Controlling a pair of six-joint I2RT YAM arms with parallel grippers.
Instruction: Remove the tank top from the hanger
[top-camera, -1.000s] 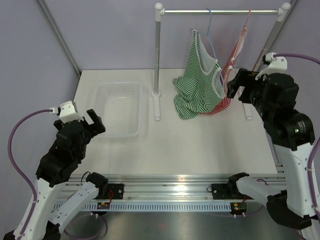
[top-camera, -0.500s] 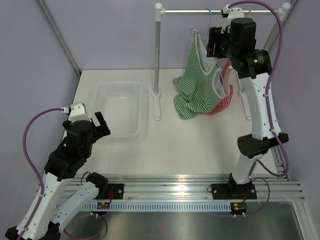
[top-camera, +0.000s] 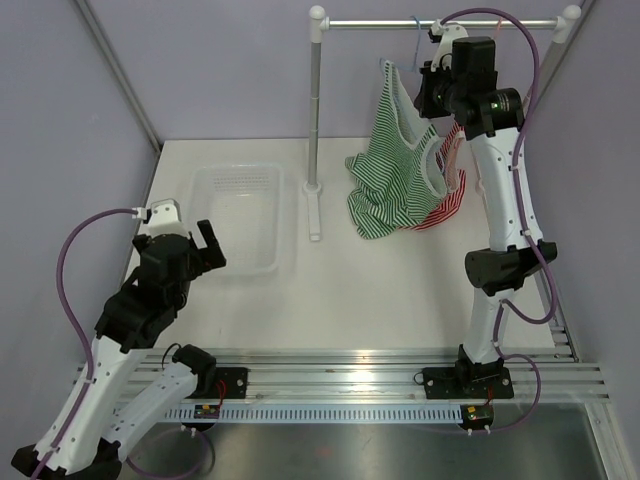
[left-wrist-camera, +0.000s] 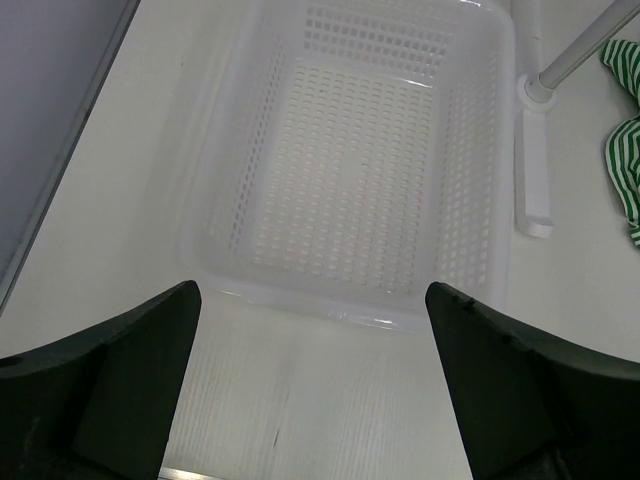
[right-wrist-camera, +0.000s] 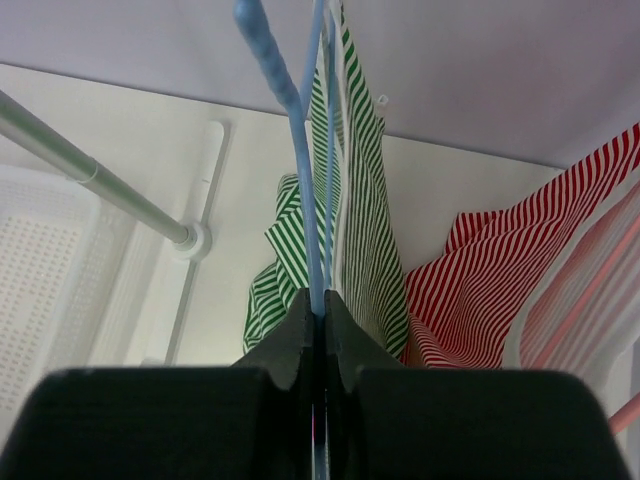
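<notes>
White desk (top-camera: 400, 290) below; my right claw (right-wrist-camera: 318, 298) pinches the blue hanger (right-wrist-camera: 300, 170) at upper right, likely steadying it; green tank top (top-camera: 395, 170) hangs there; left claw (left-wrist-camera: 312, 295) spread over basket (left-wrist-camera: 470, 150).

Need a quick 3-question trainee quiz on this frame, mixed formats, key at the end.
1. True or false: the right hand is shut on the blue hanger.
2. In the left wrist view, what lies between the fingers of the open left hand? A) a white basket B) a cardboard box C) a folded towel
3. Fill in: the tank top on the blue hanger has ___ and white stripes.

Key: 1 true; 2 A; 3 green.
</notes>
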